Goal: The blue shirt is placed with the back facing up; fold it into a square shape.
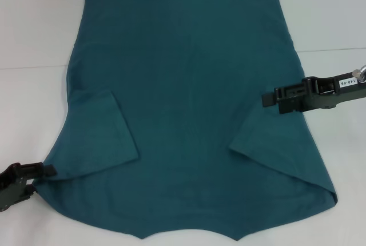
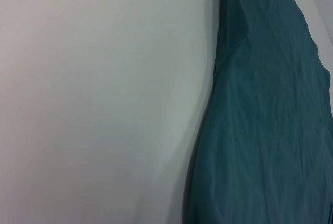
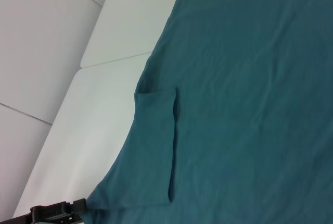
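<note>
the blue shirt [image 1: 189, 103] lies spread flat on the white table [image 1: 34, 28], hem at the far side, neck end toward the near edge, and both short sleeves are already turned in over the body, the left one [image 1: 106, 131] lying as a neat flap and the right one [image 1: 269, 154] as a slanted fold. the left gripper [image 1: 48, 170] sits low at the near left corner, right at the shirt's shoulder edge; i cannot tell whether its fingers are parted or have any cloth between them. the right gripper [image 1: 269, 98] hangs over the right side of the shirt, its fingers wide open with nothing in them. to my eye the sleeves are done and the long side folds come next, which would call for catching a side edge at two spots and carrying it evenly toward the middle. a small white label [image 1: 346, 82] on the right arm carries print, perhaps "140-06", too fine to be sure of.
</note>
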You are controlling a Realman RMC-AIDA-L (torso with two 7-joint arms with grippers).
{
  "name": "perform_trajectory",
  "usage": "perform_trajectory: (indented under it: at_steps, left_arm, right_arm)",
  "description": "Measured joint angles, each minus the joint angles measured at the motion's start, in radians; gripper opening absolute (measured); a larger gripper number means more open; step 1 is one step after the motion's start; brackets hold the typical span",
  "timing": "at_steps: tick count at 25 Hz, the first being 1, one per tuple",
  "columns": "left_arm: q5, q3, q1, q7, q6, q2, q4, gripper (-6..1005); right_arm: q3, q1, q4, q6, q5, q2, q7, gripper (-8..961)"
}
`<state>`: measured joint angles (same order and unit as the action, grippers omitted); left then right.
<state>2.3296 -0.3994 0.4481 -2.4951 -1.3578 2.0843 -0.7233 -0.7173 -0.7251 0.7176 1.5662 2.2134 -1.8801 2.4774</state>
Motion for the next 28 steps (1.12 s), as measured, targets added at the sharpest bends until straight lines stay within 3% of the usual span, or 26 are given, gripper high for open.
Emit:
perform_trajectory:
  at_steps: [7,12,18,22,28]
  left_arm:
    - [0.001,0.0,0.001,0.001,-0.002,-0.004,0.001,455]
    - [-0.008,0.001,0.006,0.022,-0.018,-0.007,0.001,220]
    - [-0.095,0.03,0.032,0.129,-0.119,-0.025,0.039,2]
    - [-0.111,0.057,0.053,0.16,-0.129,-0.042,0.086,0]
    - [-0.112,0.052,0.061,0.156,-0.085,-0.043,0.098,-2]
  right_arm:
    - [0.001,0.002,0.0,0.013,0.003,0.002,-0.016,747]
    - [0.001,0.016,-0.001,0.019,0.005,0.006,-0.038,745]
    - [0.005,0.058,0.0,0.068,0.006,0.028,-0.06,743]
    - [0.035,0.107,0.004,0.143,0.006,0.063,-0.058,741]
    - [0.045,0.183,-0.002,0.215,0.063,0.117,-0.051,739]
